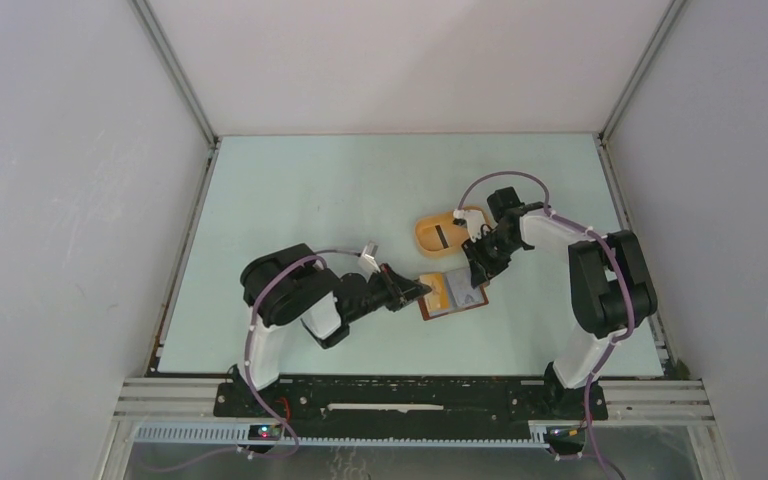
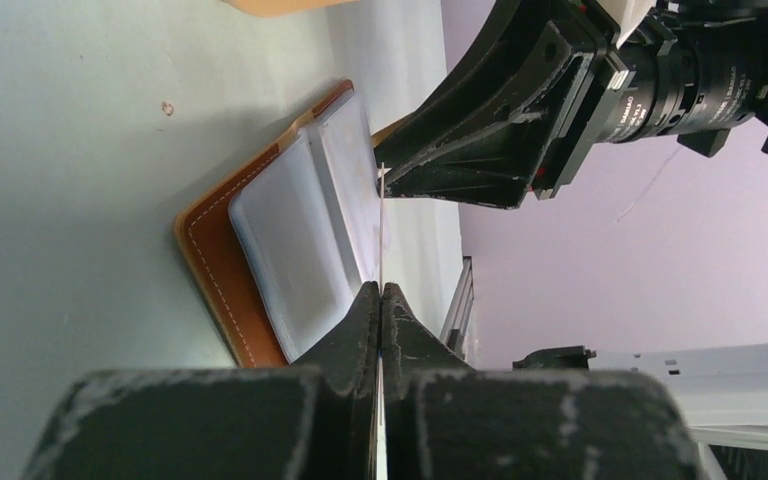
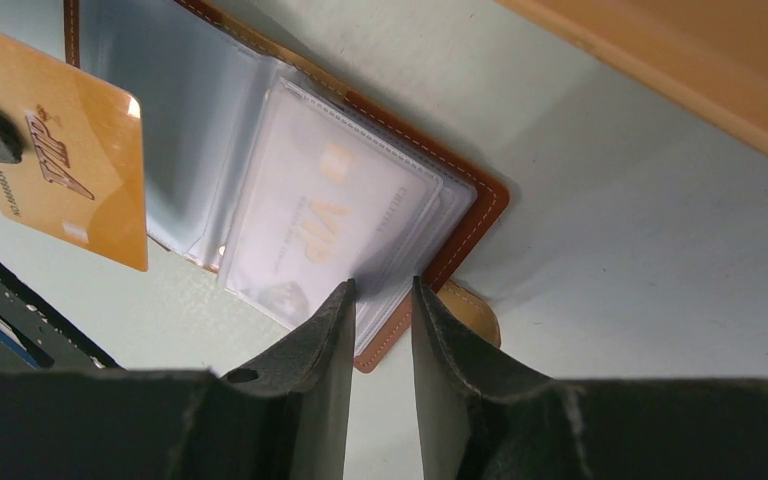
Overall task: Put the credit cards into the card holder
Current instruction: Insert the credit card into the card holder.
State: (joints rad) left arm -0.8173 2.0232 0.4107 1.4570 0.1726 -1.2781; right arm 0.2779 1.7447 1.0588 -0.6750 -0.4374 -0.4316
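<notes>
The left gripper (image 1: 420,291), arm reaching toward frame centre, pinched an orange card (image 3: 70,150). The right gripper (image 3: 383,300) pointed down at the card holder (image 3: 480,205), jaws narrowly apart; grip indeterminate.

One gold card (image 3: 70,150), one pale card (image 3: 330,215), one card holder (image 2: 210,265), one orange-yellow tray (image 1: 419,233).

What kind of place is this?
Probably a lab robot test cell: plain white panel walls, aluminium framing, a pale-green table, with a left arm and right arm bolted at its near edge.
</notes>
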